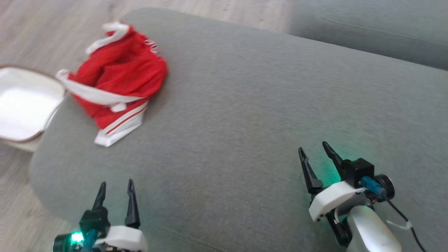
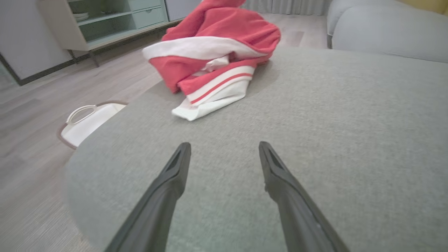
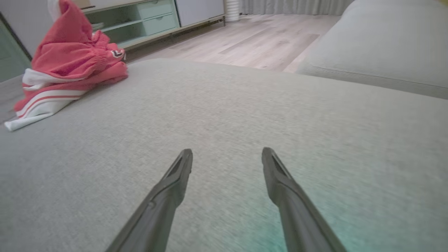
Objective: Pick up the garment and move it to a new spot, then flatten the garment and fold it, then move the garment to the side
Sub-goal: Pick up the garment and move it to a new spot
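Two grippers sit lowest in the head view, nearest me: my left gripper at the lower left and my right gripper at the lower right. Both have their long dark fingers spread as wide as they go, with nothing between them. I judge they are held ready and empty because the pick-up has not yet begun. Under them runs the cushion, a broad, rounded slab of grey woven cloth, matte and slightly nubbly, bare across the middle of the frame, which should give plenty of room for laying something flat. Farther up and to the left lies the garment, well apart from both grippers, bunched in a soft heap near the cushion's far left corner. It is red knit with white bands and thin red stripes at one hem, limp and folded over itself, so I expect it to sag and trail when lifted. My left gripper is the closer of the two, so that reach looks the natural one. Just off the cushion's left edge a smooth white tub with a brown rim rests on the pale wood-grain floor. At the upper right, a second cushion of the same grey cloth lies beyond a dark seam.
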You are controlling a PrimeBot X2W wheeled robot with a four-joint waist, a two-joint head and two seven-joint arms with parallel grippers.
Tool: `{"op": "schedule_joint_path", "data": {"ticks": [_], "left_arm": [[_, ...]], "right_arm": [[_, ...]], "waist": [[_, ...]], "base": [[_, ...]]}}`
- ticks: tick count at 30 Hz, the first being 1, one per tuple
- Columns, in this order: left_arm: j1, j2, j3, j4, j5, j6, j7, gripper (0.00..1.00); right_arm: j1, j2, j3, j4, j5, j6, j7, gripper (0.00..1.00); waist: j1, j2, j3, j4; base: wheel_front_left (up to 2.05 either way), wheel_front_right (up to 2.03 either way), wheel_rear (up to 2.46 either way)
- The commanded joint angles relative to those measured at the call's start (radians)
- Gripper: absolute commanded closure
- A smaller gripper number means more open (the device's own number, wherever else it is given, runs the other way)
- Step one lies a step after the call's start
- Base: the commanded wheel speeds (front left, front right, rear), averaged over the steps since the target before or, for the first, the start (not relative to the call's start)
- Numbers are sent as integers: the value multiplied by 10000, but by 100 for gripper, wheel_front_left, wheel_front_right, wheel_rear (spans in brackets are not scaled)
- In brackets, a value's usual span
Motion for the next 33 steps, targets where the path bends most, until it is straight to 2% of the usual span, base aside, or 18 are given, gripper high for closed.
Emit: {"op": "schedule_joint_path", "data": {"ticks": [1, 9, 14, 19, 24, 31, 33], "left_arm": [[-180, 32, 384, -291, -55, 33, -122, 0], [-486, 151, 732, -554, 35, -167, -122, 0], [-1513, 733, 1130, -1226, 159, -417, -122, 0], [-3179, 1648, 1255, -1018, 83, -1078, -122, 0], [-5080, 2340, 872, 89, -356, -1484, 16, 0], [-7005, 3393, -356, 1451, -1063, -1569, 794, 0], [-7173, 3514, -569, 1635, -1209, -1570, 940, 0]], "right_arm": [[-449, -24, 269, -304, 58, -7, -122, 0], [-456, -24, 389, -320, -9, -7, -122, 0], [-560, -24, 313, -416, -323, -7, -122, 0], [-736, -36, 202, -580, -649, -7, -122, 0], [-1014, -87, 237, -906, -731, -7, -122, 0], [-1219, -231, 379, -1290, -661, -7, -122, 0], [-1227, -268, 372, -1313, -652, -7, -122, 0]], "waist": [[0, 0, 128, 423], [0, 0, 340, 689], [0, 0, 795, 497], [0, 0, 1333, 139], [0, 0, 1887, -430], [0, 0, 2586, -1409], [0, 0, 2657, -1514]], "base": [[0, 0, 0], [0, 0, 0], [0, 0, 0], [0, 0, 0], [0, 0, 0], [0, 0, 0], [0, 0, 0]]}}
